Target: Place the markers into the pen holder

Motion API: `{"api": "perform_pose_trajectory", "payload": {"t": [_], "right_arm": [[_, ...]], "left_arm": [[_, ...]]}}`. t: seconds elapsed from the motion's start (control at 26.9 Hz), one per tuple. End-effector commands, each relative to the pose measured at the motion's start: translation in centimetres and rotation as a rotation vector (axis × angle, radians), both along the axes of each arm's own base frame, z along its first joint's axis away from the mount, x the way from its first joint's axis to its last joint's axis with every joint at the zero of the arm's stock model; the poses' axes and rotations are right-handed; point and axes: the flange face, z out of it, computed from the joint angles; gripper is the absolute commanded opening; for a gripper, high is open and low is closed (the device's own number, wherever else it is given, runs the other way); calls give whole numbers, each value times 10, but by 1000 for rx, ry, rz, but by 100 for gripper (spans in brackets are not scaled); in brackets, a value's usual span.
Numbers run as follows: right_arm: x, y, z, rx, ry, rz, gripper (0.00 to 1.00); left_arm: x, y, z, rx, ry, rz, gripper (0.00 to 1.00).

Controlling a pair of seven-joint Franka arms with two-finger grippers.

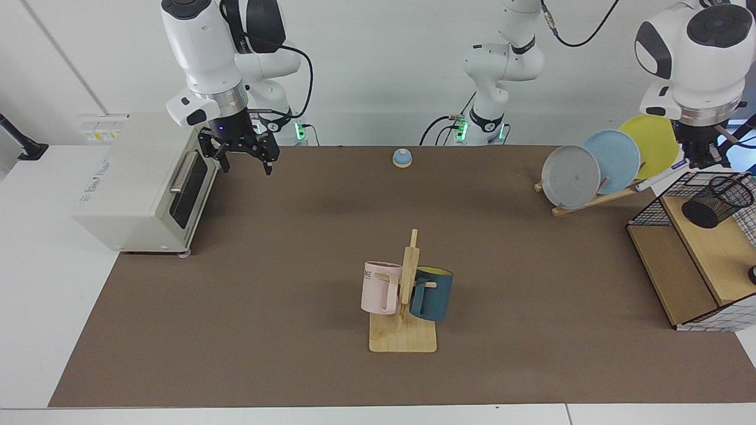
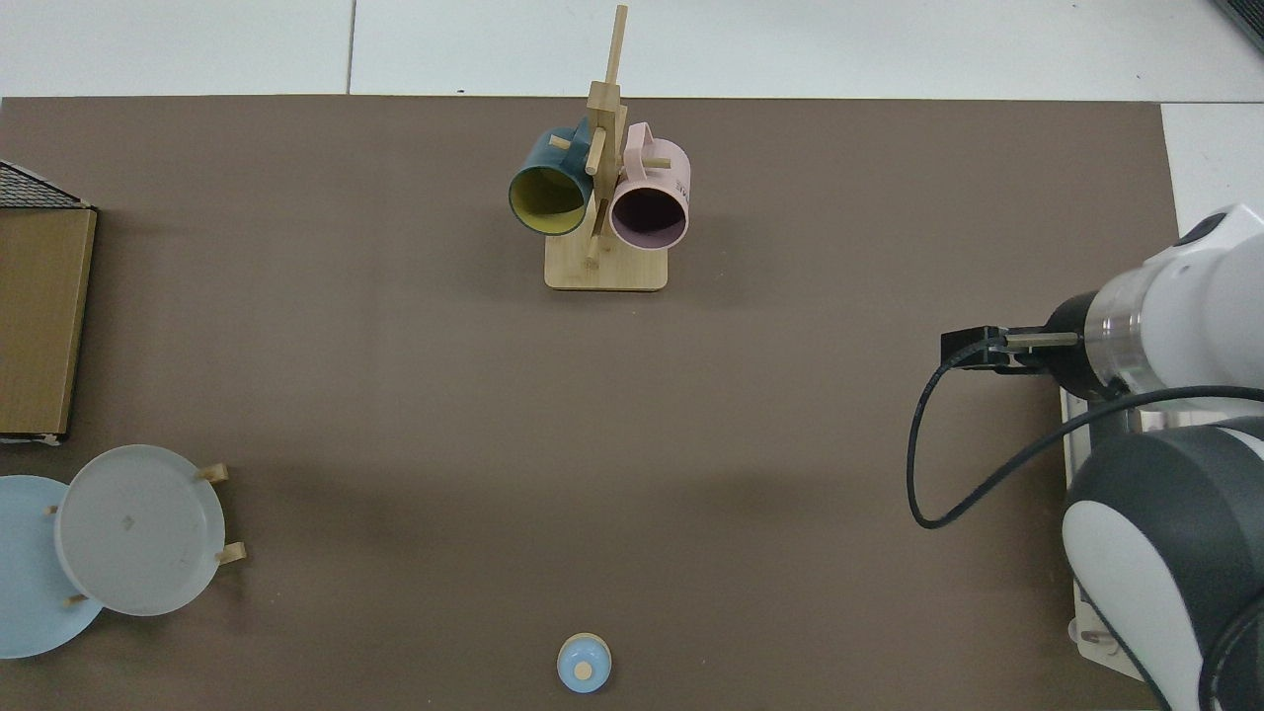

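marker (image 1: 660, 175) half hidden in closed left tool (image 1: 703, 158); right tool (image 1: 239, 154) spread, empty

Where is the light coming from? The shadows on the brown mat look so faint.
Facing view: seemingly overhead, diffuse light; soft shadows under the mug rack and toaster oven, by which the open right gripper hangs; no glare on the marker in the left gripper near the pen holder. Top view: one faint broad shadow on the mat.

"ME" on the pink mug (image 1: 381, 288)
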Motion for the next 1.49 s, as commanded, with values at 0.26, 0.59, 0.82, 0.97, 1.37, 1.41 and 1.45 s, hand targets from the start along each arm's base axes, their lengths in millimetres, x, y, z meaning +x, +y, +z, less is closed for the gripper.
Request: {"api": "perform_pose_trajectory", "payload": {"t": [0.26,0.59,0.82,0.97,1.37,1.41,1.45], "right_arm": [[18,-20,24,-38,-4,126,100],[36,-20,49,-38,47,101,100],[34,-34,44,-41,56,81,100],[30,-35,41,-30,69,79,100],[29,-32,41,-24,65,84,100],[29,-33,41,-22,65,82,100],[29,-33,41,-23,65,82,100]], "left_arm": [[-1,81,14,149,-18,49,0],[32,116,21,246,-31,-12,0],[29,130,17,253,-43,-8,0],[29,132,15,255,-40,-8,0],[41,134,-27,247,26,7,100],[41,135,-27,248,28,14,100],[41,133,-26,248,27,12,100]]}}
